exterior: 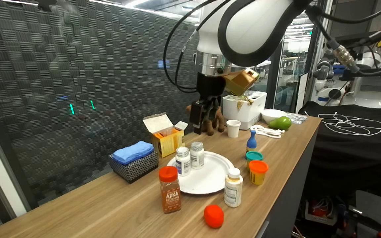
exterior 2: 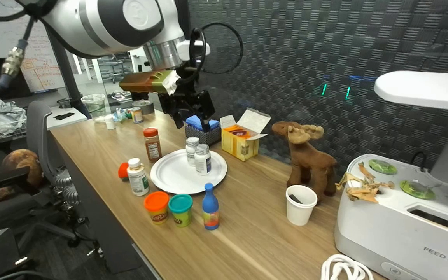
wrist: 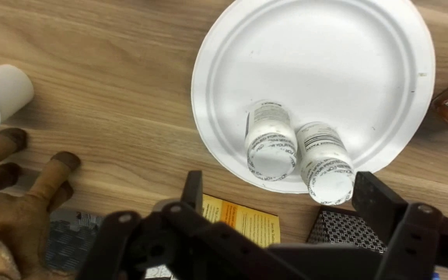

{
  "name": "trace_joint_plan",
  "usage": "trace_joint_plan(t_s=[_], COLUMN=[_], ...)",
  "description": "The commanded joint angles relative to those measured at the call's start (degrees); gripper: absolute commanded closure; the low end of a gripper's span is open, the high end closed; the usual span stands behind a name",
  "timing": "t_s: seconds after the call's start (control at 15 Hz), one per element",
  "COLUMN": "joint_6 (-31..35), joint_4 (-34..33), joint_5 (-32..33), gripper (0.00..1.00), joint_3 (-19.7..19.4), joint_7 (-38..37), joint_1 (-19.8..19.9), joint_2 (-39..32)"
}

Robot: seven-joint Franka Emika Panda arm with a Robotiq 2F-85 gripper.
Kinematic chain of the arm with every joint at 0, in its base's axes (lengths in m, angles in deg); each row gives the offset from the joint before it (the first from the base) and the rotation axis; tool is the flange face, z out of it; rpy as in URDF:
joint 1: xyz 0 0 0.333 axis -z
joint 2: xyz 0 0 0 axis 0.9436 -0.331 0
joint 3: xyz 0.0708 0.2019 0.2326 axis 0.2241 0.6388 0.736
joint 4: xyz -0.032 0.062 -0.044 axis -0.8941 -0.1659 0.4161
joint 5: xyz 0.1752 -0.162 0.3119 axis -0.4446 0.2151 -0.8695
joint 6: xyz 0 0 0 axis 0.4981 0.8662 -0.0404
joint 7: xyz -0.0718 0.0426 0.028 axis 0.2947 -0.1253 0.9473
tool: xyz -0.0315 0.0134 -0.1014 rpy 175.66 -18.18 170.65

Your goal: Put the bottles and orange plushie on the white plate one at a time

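Note:
My gripper (exterior 2: 192, 123) hangs above the bottles with its fingers (wrist: 193, 188) spread wide and nothing held. Below it, two white bottles (exterior: 183, 162) (exterior: 197, 156) stand upright side by side on the white plate (exterior: 207, 183); their white tops face up in the wrist view (wrist: 272, 157). Off the plate, a brown bottle with a red cap (exterior 2: 153, 146) and a white-capped bottle (exterior 2: 138, 179) stand on the table near the rim. The orange plushie (exterior: 214, 216) lies beyond them, partly behind the white-capped bottle in an exterior view.
A yellow tub with orange lid (exterior 2: 156, 208), a green tub with teal lid (exterior 2: 181, 210) and a blue bottle (exterior 2: 210, 206) stand beside the plate. Around it too are a yellow box (exterior: 169, 142), a patterned box (exterior: 134, 165), a brown moose (exterior 2: 309, 163) and a white cup (exterior 2: 300, 208).

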State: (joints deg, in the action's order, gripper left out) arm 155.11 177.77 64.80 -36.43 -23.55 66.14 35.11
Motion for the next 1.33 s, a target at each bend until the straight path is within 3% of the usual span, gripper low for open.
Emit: trace_joint_plan(t_s=[0.0,0.47,0.87,1.27], joint_6=[-2.7,-11.3,-11.3,-7.9], joint_4=[6.1,11.7,14.5,16.8], joint_5=[-2.4,-9.1,-16.9,-12.4], gripper=[0.0,0.0,0.0,0.0], joint_3=[0.9,3.0,4.2,5.3], joint_7=[-2.1,-1.2,2.1,0.8], joint_1=[-0.1,-0.5,-1.5,-2.1], joint_2=[7.2,13.8,13.3,11.6])
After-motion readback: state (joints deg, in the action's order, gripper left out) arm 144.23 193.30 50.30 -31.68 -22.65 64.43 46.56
